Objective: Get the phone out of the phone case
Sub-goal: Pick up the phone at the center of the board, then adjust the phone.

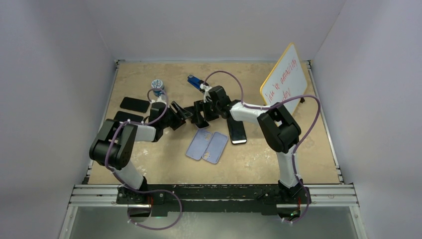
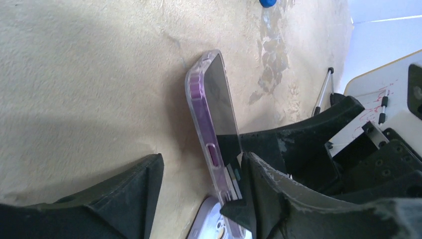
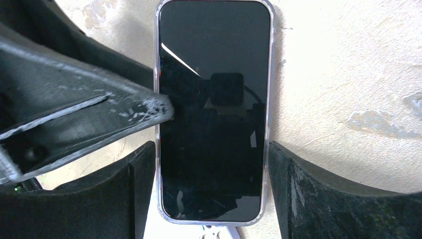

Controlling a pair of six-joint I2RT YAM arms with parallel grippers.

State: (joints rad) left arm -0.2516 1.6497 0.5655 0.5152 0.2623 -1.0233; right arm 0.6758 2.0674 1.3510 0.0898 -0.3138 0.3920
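Right hand [image 3: 213, 154] pinched phone case [image 2: 199, 99] by sides. Left hand [image 2: 203, 158] spread, one finger [image 3: 149, 107] on phone [image 3: 214, 59] edge. Hard push could make it slip, fall on counter [image 2: 74, 74].

Tan, mottled desk [image 1: 164, 172]. Flat near its middle, a pale blue case [image 1: 198, 144] with a twin case [image 1: 216, 148] touching its right side. Just right of these, a black phone [image 1: 237, 132], face up. By the left edge, two dark slabs [image 1: 134, 104], one nearer than the other. Farther back, a small blue tub [image 1: 158, 85] and a blue tool [image 1: 194, 80]. Back right, a tilted whiteboard [image 1: 285, 75] with red writing.
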